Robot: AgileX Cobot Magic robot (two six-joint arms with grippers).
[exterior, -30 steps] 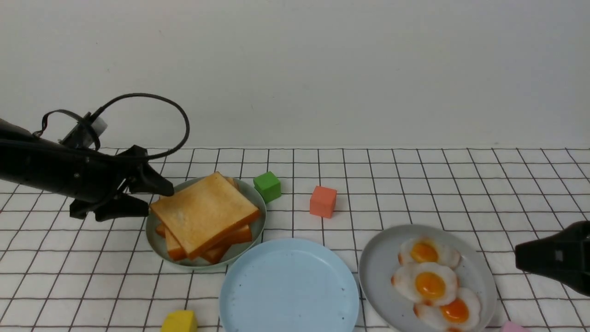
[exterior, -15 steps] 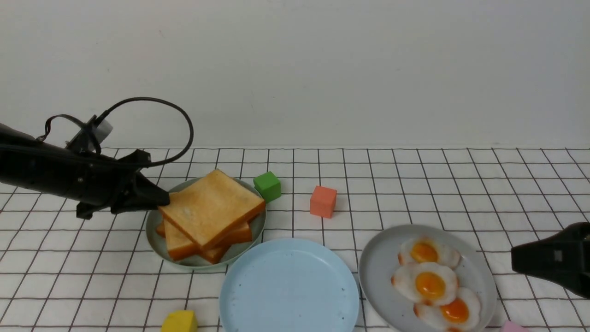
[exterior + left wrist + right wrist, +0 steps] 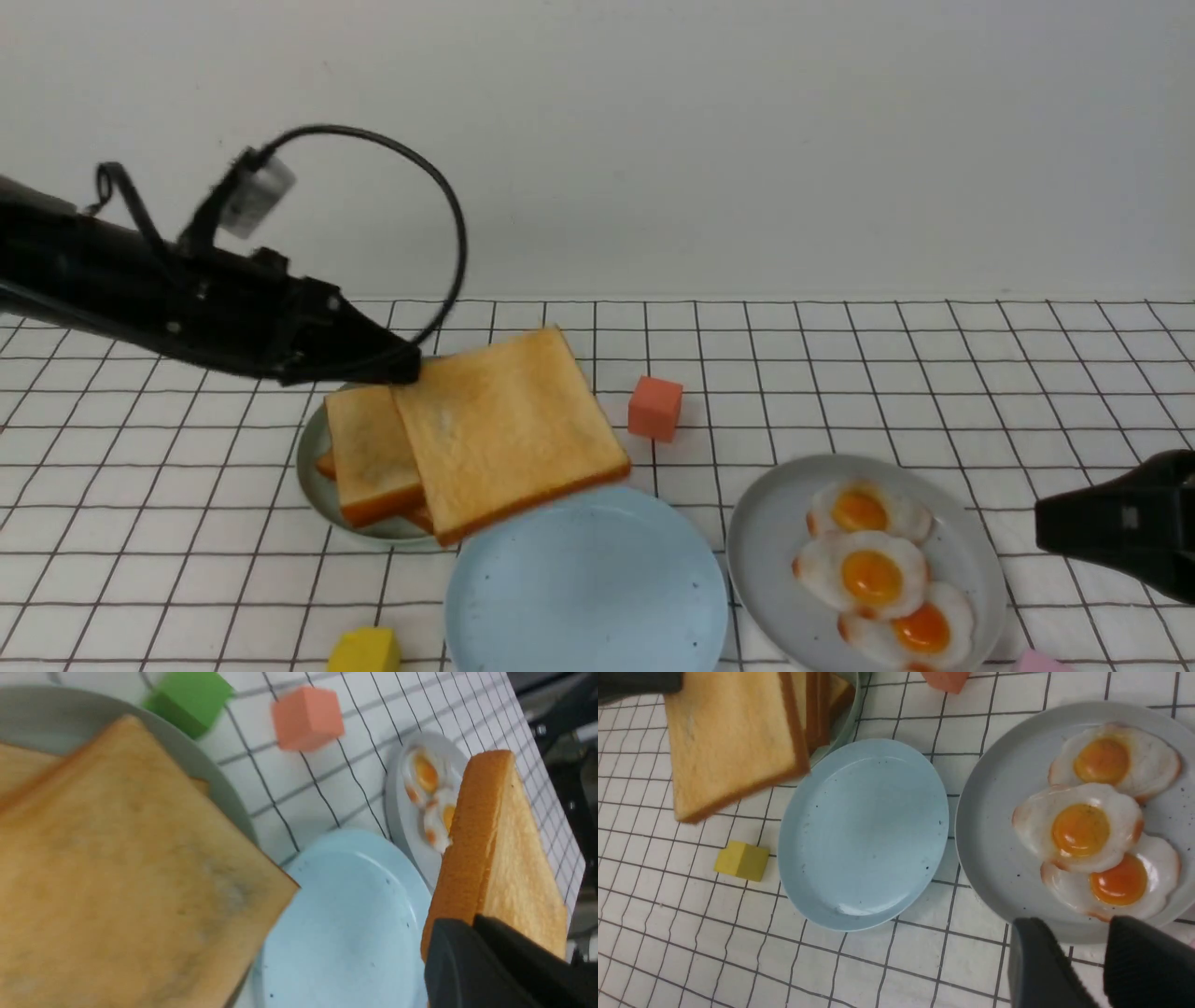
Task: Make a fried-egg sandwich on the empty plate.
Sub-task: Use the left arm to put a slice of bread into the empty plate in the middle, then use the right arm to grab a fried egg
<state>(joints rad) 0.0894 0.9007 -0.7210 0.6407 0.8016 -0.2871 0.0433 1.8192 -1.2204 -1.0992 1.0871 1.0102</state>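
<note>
My left gripper (image 3: 401, 367) is shut on a corner of a golden toast slice (image 3: 509, 432) and holds it tilted in the air, its low edge over the rim of the empty light blue plate (image 3: 586, 588). The slice also shows in the left wrist view (image 3: 500, 854) and the right wrist view (image 3: 731, 737). More toast slices (image 3: 369, 457) stay on the sage-green plate (image 3: 313, 471). Three fried eggs (image 3: 868, 574) lie on the grey plate (image 3: 770, 541). My right gripper (image 3: 1069, 933) is open and empty beside the grey plate's near edge.
An orange cube (image 3: 654, 407) sits behind the blue plate. A yellow block (image 3: 364, 651) lies at the front left. A green cube (image 3: 189, 700) shows beyond the toast plate in the left wrist view. A pink block (image 3: 1038, 661) peeks in at the front right.
My left gripper shut on the top toast slice, lifted it off the stack and carried it right toward the blue plate. The right gripper barely moved.
</note>
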